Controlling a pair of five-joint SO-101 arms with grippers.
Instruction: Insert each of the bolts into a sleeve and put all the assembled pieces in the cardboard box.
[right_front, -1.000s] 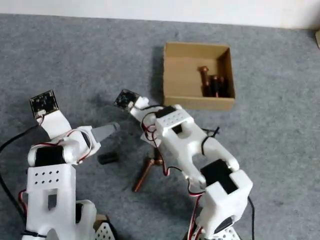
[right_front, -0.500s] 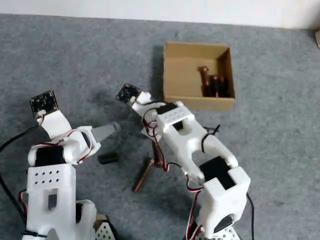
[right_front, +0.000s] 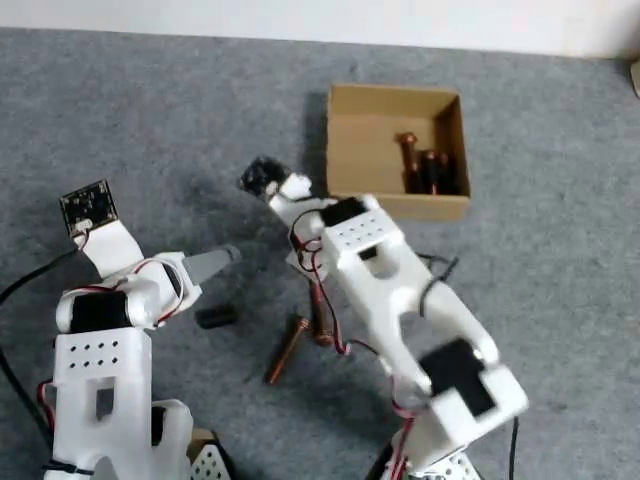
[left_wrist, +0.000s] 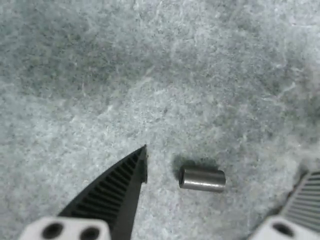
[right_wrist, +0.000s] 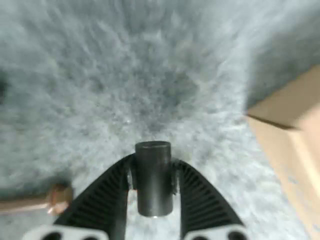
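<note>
Sleeve (right_wrist: 152, 187) in right pincer (right_wrist: 152, 165) (bolt (right_wrist: 50, 200) nearby)

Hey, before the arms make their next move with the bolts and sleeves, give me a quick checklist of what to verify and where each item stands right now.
1. Right hand grips a sleeve: ok, shut on it.
2. That sleeve's bore is clear: cannot tell.
3. Bolts available: ok, lying loose on the carpet.
4. Left hand holds a bolt to insert: not ok; it is open and empty, above a second sleeve.
5. Cardboard box has room: ok; assembled pieces sit at one side.
</note>
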